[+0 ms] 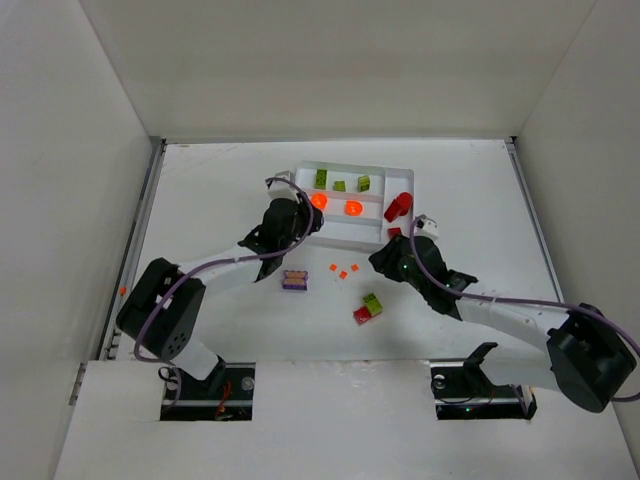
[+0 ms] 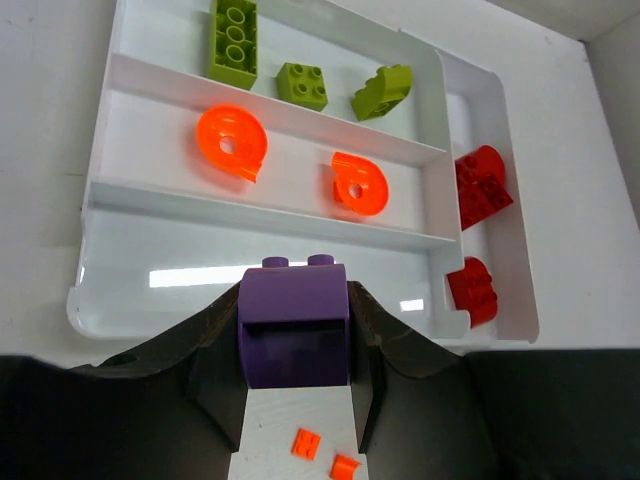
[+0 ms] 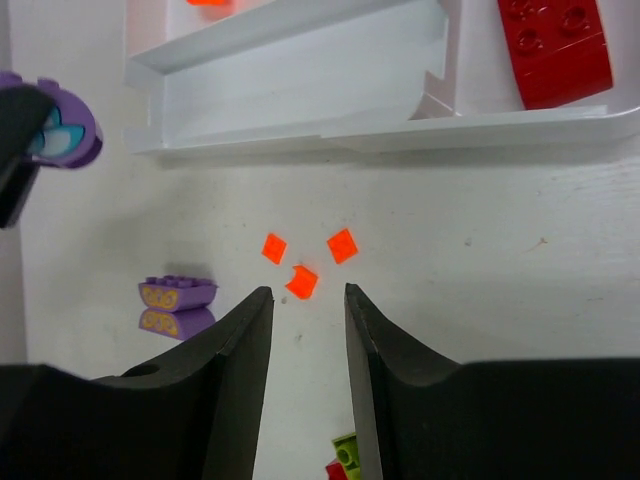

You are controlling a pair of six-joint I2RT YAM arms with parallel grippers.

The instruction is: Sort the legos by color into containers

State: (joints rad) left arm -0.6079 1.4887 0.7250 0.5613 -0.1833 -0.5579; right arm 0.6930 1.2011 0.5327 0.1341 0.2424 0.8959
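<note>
The left fingers (image 2: 215,345) are clamping a purple brick (image 2: 293,300) just short of the tray's (image 2: 100,190) near slot, which is holding nothing yet. The right fingers (image 3: 240,360) are standing a narrow gap apart, gripping nothing, just right of three small orange pieces (image 3: 301,282) on the desk (image 3: 480,300).

In the tray, three green pieces (image 2: 301,84) are lying in the far slot, two orange round pieces (image 2: 232,143) in the middle slot and red pieces (image 2: 482,185) in the end slot. Sorting is judged past halfway. Two more purple bricks (image 1: 295,280) and a green-and-red pair (image 1: 369,306) are waiting on the desk.

The desk is matte white. Plain white walls (image 1: 300,60) are enclosing it on three sides.
</note>
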